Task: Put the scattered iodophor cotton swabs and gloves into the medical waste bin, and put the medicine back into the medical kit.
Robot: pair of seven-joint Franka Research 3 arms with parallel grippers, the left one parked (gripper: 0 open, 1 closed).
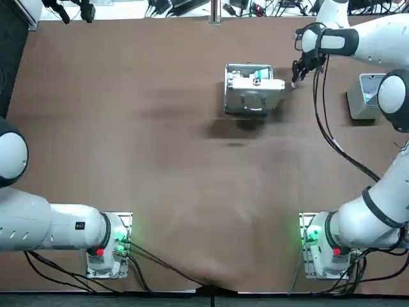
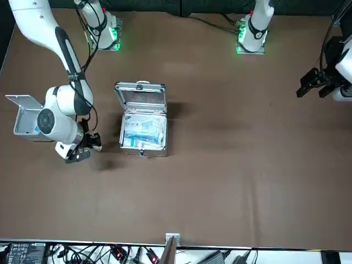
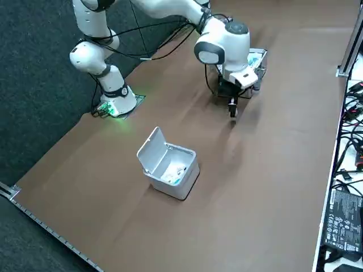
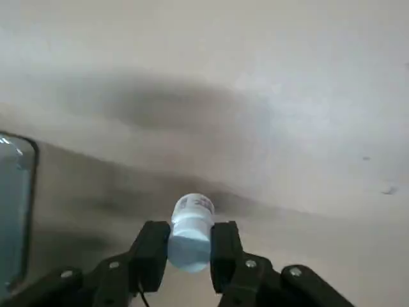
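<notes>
Brown table; right arm stretches from near edge toward far side, wrist bent down; right gripper hovers just right of open medical kit, jaws clamping white medicine bottle; waste bin, lid up, far right.

Table — matt brown covering, smooth, no gloss. Medical kit: bright metal panels and edging, reflective; the packs inside look like glossy film. Right gripper just beside the medical kit; its fingers are matt black and plastic-looking, and they clamp a medicine bottle — smooth white plastic, slight sheen, print on its end. Waste bin, well apart from the medical kit: pale grey plastic, satin, lid the same. Right arm shells: glossy white plastic.
</notes>
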